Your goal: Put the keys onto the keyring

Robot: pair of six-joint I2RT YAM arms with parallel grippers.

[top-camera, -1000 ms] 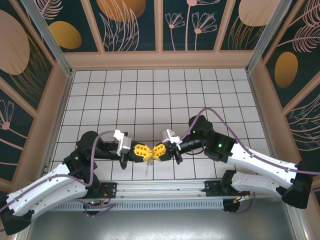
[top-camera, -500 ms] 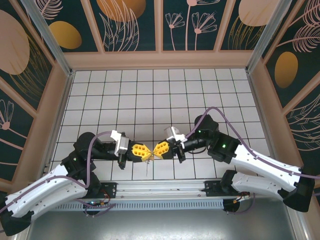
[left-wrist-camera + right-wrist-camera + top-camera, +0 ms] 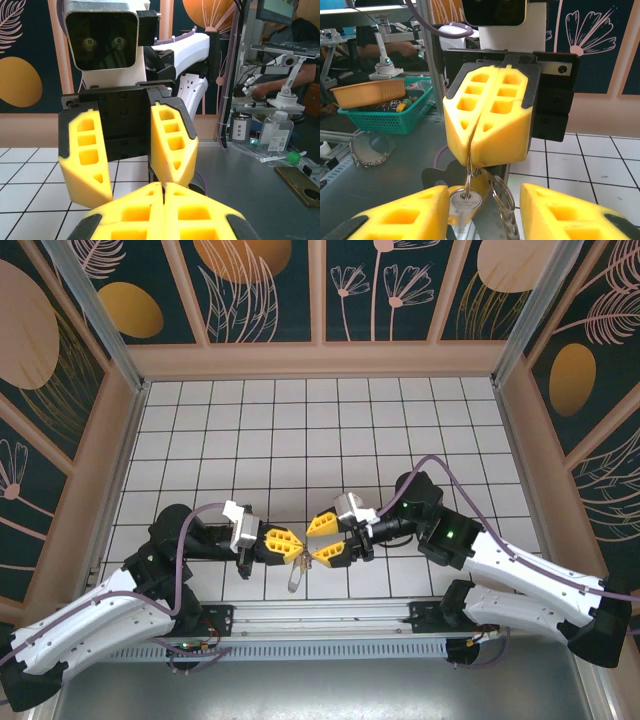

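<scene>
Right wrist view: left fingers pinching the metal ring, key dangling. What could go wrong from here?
1. The left fingers seem to grip the metal ring by a thin edge only; a nudge from the open right fingers might pull it free.
2. The key hangs loose and may swing away from a closing grasp.

You have open tile across the far half of the tabletop [image 3: 300, 420], hemmed by the wooden walls [image 3: 320, 360] along its far, left and right edges. The crowding sits at the middle of the near edge: the left gripper [image 3: 298, 548], pinched on the keyring [image 3: 503, 201], meets the right gripper [image 3: 320, 540], whose jaws stand apart just beside its tip. The keys [image 3: 293, 580] dangle below that meeting point and block the way underneath. The left arm [image 3: 110, 610] and right arm [image 3: 510, 565] slant in from the near corners, filling both flanks; the way in lies open from the far side
</scene>
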